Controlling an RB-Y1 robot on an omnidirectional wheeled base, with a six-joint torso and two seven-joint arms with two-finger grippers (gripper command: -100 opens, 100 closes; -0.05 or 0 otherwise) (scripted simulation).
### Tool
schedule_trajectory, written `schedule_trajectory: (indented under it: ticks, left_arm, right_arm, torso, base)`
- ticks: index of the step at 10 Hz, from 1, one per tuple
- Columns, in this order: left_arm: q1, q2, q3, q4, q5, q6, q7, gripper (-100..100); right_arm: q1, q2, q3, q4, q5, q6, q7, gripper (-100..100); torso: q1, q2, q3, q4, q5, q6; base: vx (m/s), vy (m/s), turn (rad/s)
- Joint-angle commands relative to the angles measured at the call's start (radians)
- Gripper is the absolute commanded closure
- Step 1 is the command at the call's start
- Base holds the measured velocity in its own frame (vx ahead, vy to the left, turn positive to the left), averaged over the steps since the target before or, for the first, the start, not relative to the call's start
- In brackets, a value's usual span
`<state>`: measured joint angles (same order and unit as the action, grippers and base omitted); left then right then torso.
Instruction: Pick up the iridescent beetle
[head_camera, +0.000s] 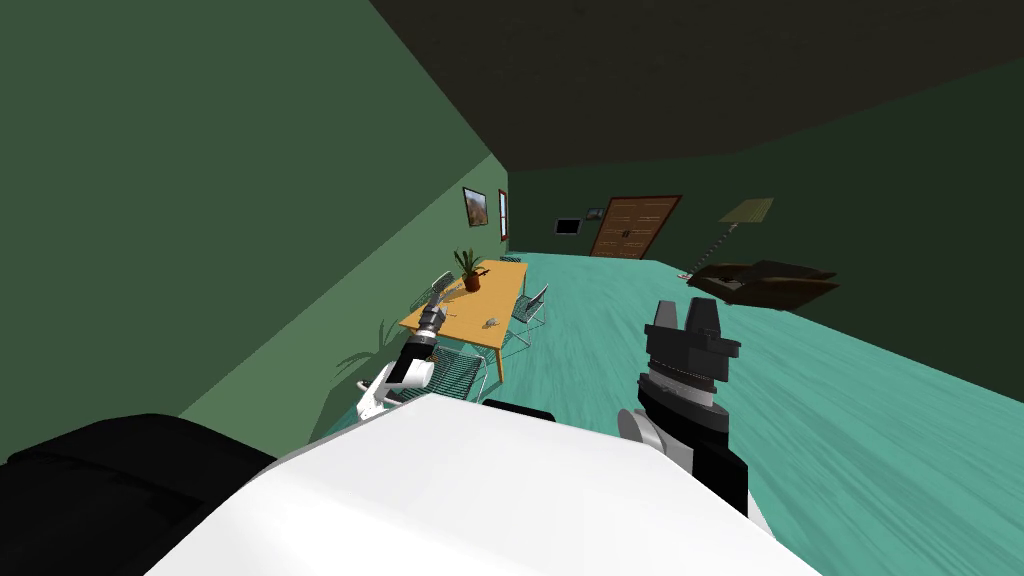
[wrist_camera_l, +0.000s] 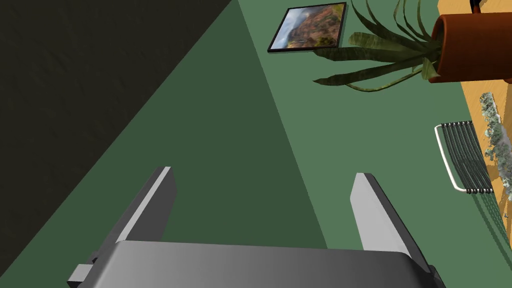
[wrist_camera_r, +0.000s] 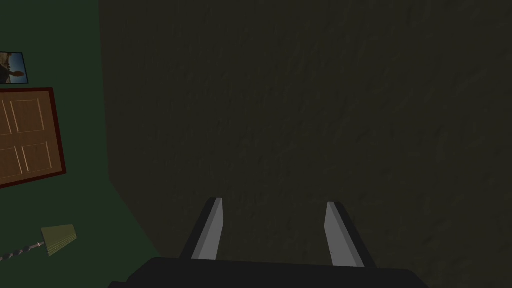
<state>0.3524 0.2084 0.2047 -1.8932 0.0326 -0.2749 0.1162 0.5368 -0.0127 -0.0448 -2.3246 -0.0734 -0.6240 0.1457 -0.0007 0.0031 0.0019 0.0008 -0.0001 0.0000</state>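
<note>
- Over on the flat orange counter, I'm seeing a small grey mottled beetle lying.
- I'm holding the left claw and right claw open, gripping nothing.

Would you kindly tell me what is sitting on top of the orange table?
A spiky green plant in a reddish-brown pot and a small grey speckled object rest on the orange table. The left claw and its arm cover a strip along the wall-side edge.
</note>
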Motion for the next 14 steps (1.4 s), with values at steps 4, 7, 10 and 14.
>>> schedule_trajectory:
  ticks: [4,7,10,14]
  left_arm:
    - [-0.071,0.038,0.050,0.128,0.015,0.054,-0.002,-100]
    - [-0.104,0.051,0.070,0.209,0.020,0.079,-0.005,-100]
    - [-0.173,0.073,0.109,0.311,0.032,0.132,-0.010,-100]
    - [-0.246,0.093,0.147,0.419,0.044,0.192,-0.016,-100]
  right_arm:
    - [0.000,0.000,0.000,0.000,0.000,0.000,0.000,0]
    - [0.000,0.000,0.000,0.000,0.000,0.000,0.000,0]
    - [0.000,0.000,0.000,0.000,0.000,0.000,0.000,0]
    - [0.000,0.000,0.000,0.000,0.000,0.000,0.000,0]
  torso:
    - [0.000,-0.001,-0.001,0.000,0.000,0.000]
    - [0.000,-0.002,-0.001,0.000,0.000,0.000]
    - [-0.001,-0.003,-0.002,-0.001,0.000,0.000]
    - [-0.001,-0.004,-0.002,-0.001,0.000,0.000]
  base:
    - [-0.032,-0.006,0.037]
    - [-0.020,-0.008,0.028]
    - [-0.010,-0.014,0.035]
    - [0.004,-0.022,0.022]
